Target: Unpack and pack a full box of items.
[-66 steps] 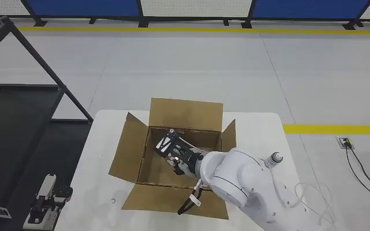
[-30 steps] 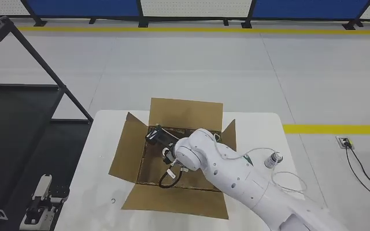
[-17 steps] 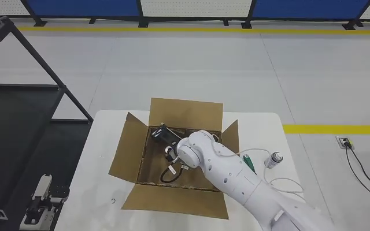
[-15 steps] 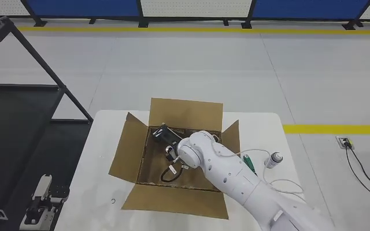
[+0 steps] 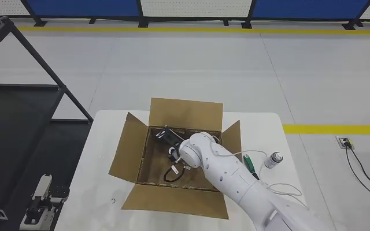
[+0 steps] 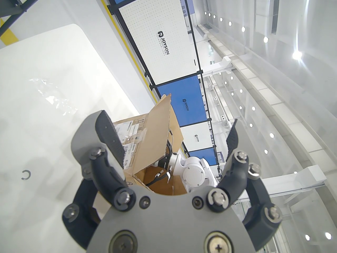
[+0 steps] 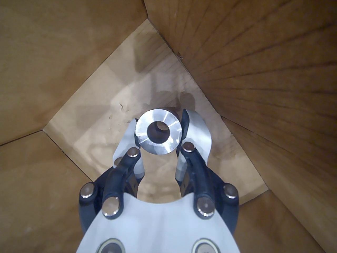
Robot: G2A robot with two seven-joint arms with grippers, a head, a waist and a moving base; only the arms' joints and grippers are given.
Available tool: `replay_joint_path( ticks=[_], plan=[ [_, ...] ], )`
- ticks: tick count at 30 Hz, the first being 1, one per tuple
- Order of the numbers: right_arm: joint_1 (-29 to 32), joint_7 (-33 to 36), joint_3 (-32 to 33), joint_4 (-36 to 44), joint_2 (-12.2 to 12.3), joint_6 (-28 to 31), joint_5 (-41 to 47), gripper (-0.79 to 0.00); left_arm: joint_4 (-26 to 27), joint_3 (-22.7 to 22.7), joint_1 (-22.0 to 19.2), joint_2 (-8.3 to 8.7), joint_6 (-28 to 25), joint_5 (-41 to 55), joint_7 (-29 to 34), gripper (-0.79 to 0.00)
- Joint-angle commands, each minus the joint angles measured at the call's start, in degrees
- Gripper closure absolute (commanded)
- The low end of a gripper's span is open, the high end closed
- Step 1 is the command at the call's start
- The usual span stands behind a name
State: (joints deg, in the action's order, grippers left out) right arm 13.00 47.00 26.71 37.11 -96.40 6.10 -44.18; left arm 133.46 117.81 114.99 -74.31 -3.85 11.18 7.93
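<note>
The open cardboard box (image 5: pixel 133 151) stands mid-table with its flaps spread. My right arm reaches down into it, and my right gripper (image 5: pixel 168 137) sits near the far wall. In the right wrist view that gripper (image 7: pixel 160 119) is shut on a hollow metal cylinder (image 7: pixel 158 143), held just above the bare box floor (image 7: pixel 100 111) close to a corner. My left gripper (image 6: pixel 171 132) hangs open and holds nothing, off the table's left side (image 5: pixel 43 202); it looks across the table at the box (image 6: pixel 155 132).
On the white table (image 5: pixel 104 173), right of the box, stand a small spray can (image 5: pixel 273 160) and a green-handled tool (image 5: pixel 250 166). A small C-shaped ring (image 5: pixel 113 201) lies near the front left. A black frame (image 5: pixel 34 63) stands left of the table.
My right gripper has moved across and down, deeper into the box. The left gripper has stayed put.
</note>
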Motion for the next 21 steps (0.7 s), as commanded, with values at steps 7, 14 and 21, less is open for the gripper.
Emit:
replay_joint_path(
  ticks=[7,14,21],
  plan=[
    [-0.6,-0.5,0.4,-3.1,-1.5,0.8,-0.6,-0.372,0.0,0.0,0.0,0.00,0.0,0.0,0.0,-0.785],
    [-0.9,-0.7,0.9,-4.7,-2.3,1.3,-1.2,-0.385,0.0,0.0,0.0,0.00,0.0,0.0,0.0,-0.785],
    [-0.5,-1.5,2.1,-3.4,-2.2,1.2,-2.4,-0.496,0.0,0.0,0.0,0.00,0.0,0.0,0.0,-0.785]
  ],
)
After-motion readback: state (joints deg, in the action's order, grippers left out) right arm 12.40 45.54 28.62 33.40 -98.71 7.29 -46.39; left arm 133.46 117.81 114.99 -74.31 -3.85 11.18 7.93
